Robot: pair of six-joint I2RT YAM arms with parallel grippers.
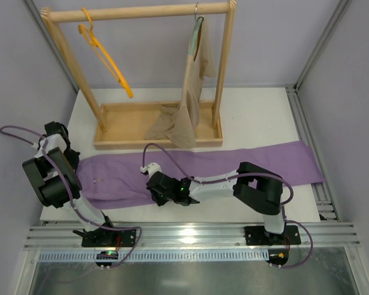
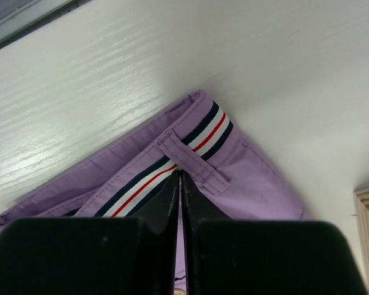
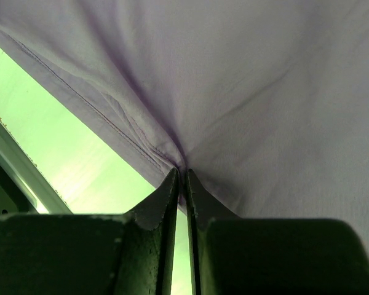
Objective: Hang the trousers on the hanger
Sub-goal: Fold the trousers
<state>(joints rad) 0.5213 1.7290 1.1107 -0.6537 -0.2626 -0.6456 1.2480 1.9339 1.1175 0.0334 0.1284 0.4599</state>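
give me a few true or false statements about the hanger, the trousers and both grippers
1. The orange hanger hangs from the rack's top bar. True.
2. The trousers are draped over that hanger. False: they lie flat on the table.
3. The right gripper is shut on the trousers' fabric. True.
4. The left gripper stands wide open. False: it is shut on the striped waistband.
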